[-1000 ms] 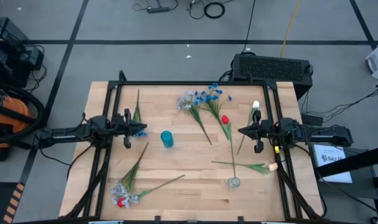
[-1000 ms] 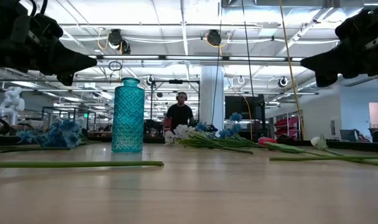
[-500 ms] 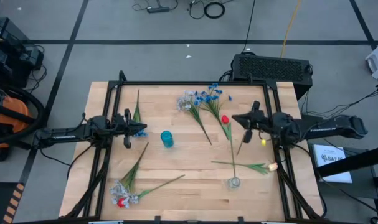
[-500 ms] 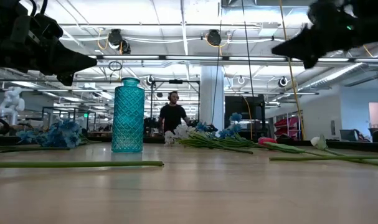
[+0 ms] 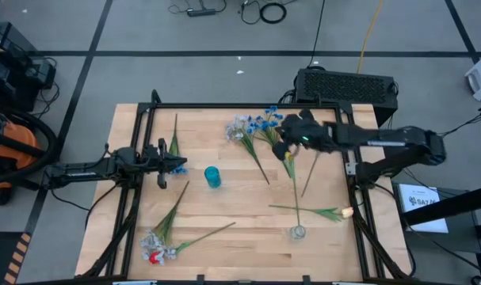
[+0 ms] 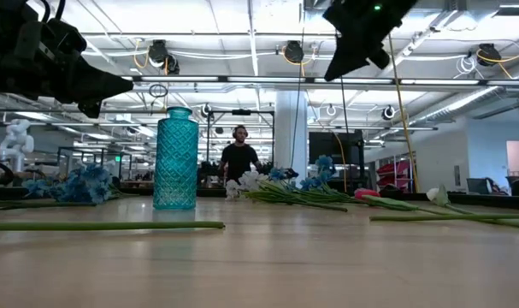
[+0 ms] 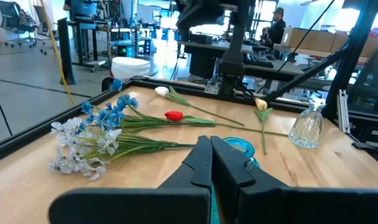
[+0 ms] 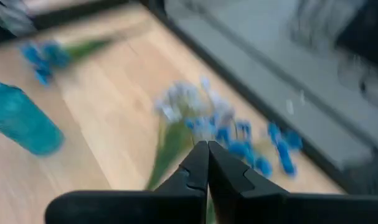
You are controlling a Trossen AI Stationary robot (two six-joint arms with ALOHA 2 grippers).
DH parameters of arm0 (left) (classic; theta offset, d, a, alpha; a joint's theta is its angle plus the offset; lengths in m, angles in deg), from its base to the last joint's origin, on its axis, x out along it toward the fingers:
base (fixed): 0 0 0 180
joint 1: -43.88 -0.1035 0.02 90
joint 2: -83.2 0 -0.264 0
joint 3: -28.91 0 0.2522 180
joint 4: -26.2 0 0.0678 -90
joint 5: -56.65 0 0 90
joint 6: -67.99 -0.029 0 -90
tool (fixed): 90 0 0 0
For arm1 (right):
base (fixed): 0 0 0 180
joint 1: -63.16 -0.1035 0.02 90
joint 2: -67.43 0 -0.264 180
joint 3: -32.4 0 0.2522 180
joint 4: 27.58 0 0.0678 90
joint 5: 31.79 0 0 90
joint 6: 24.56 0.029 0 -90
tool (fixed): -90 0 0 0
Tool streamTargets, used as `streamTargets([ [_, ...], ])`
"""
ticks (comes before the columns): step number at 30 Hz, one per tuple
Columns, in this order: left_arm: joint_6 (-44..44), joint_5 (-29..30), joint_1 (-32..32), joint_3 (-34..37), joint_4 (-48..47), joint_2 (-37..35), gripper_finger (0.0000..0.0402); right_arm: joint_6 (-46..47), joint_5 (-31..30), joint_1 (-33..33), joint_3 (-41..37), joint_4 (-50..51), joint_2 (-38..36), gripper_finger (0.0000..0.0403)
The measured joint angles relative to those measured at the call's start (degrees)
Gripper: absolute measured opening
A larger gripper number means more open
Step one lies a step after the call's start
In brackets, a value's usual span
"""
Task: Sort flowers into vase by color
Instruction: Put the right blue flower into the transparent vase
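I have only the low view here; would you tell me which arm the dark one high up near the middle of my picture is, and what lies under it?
Observer: That is the right gripper, reaching in from the right above the green stems just beside the bright blue sprays.
Operator: Thank you. Is it carrying anything?
Observer: No. Its wrist view shows the fingers shut together with nothing between them.
Operator: Are any flowers out of my sight?
Observer: Yes. A bunch of pale sprays with a red flower lies near the table's left corner on your camera's side, well apart from the teal vase.
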Motion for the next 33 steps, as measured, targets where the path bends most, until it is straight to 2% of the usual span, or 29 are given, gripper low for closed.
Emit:
streamTargets([
  [3,0.0,0.0,0.0,0.0,-0.01,0.01,0.0002,5.56,3.91,3.52,8.38,12.3,5.98,0.0],
  [6,0.0,0.0,0.01,0.0,0.0,0.01,0.0002,10.41,6.66,6.32,13.13,20.15,10.24,0.0],
  [13,0.0,0.01,-0.01,0.0,-0.02,0.01,0.0002,14.42,11.43,10.7,14.05,26.61,14.79,0.0003],
  [17,0.0,0.0,0.0,-0.02,0.0,0.01,0.0002,15.61,12.34,12.24,13.96,31.3,15.85,0.0028],
  [22,0.0,0.01,-0.01,0.0,-0.02,0.01,0.0002,15.84,12.38,12.94,11.29,30.6,15.71,0.0081],
  [27,0.0,0.0,-0.01,0.0,-0.02,0.01,0.0002,15.45,13.09,13.71,6.93,25.19,15.52,0.0142],
  [33,0.0,0.01,0.0,-0.01,-0.01,0.01,0.0002,13.21,18.83,16.14,2.39,15.91,16.25,0.0198],
])
